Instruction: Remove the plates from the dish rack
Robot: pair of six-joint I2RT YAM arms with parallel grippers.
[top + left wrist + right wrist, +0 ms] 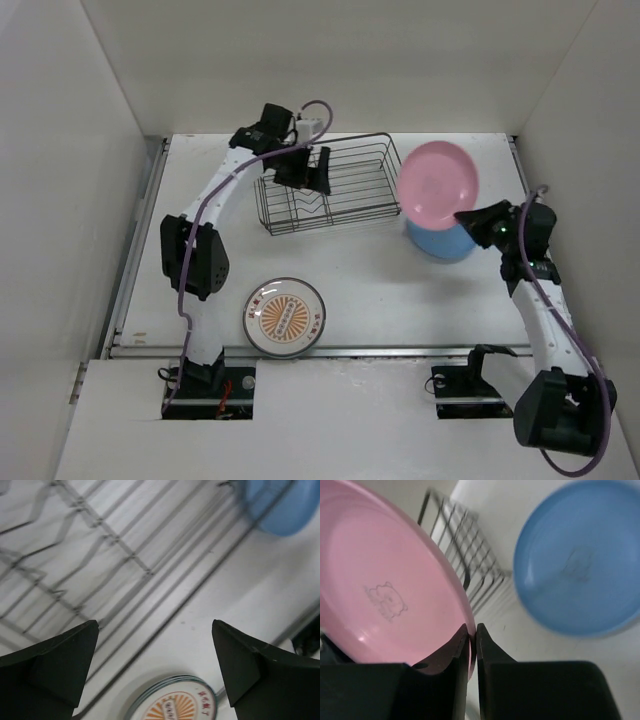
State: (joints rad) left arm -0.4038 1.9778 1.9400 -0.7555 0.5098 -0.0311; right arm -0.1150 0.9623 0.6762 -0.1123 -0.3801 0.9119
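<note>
While three plates were in view, only the pink plate (437, 185) was off the table (380, 290), tilted at upper right with its rim pinched between the nearly closed jaws of the right gripper (471, 630), just above the flat blue plate (445, 243). The sunburst plate (285, 317) lay at lower centre-left. The left arm arched over the one wire dish rack (330, 185) at upper centre, and the left gripper (155, 625) was spread wide, holding nothing.
</note>
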